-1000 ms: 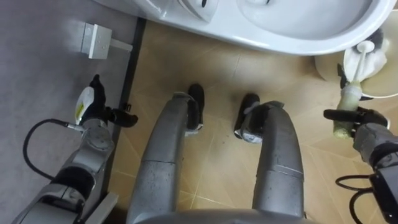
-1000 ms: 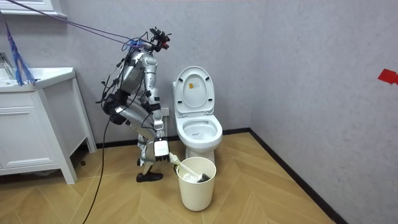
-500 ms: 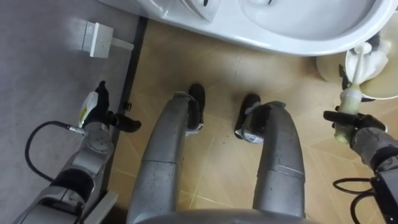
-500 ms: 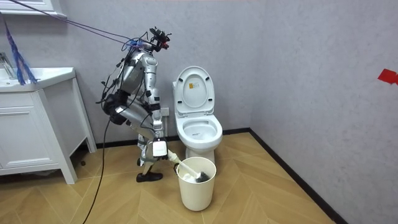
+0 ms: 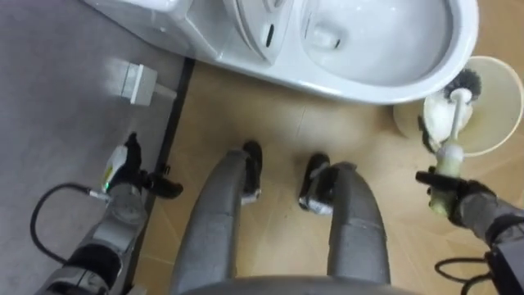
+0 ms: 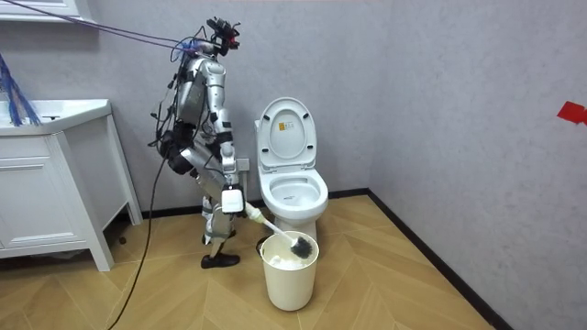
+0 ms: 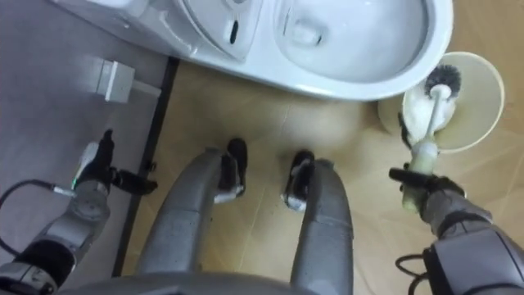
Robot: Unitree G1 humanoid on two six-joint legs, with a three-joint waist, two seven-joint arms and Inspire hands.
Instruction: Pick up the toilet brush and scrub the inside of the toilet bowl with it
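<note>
Two hazards attend this lift. Left eye view: the right hand (image 5: 463,205) is clamped round the grip of the toilet brush (image 5: 454,119), whose dark head hangs over the cream bin (image 5: 498,115) just beside the front of the toilet (image 5: 385,78). Held so far from its head, the brush may swing against the toilet's rim, or drip on the floor (image 5: 344,131) beside the toilet. The left hand (image 5: 123,164) hangs idle, well apart from the toilet toward its rear end, fingers loosely apart and empty. Room view: the bristles sit at the bin's rim, near the toilet, and could catch it and tip the bin. Right eye view: the same layout. Compared with half a second earlier, the robot stands straighter and the brush head has risen from inside the bin. The eye views also take in more of the toilet bowl, which is a camera shift.
</note>
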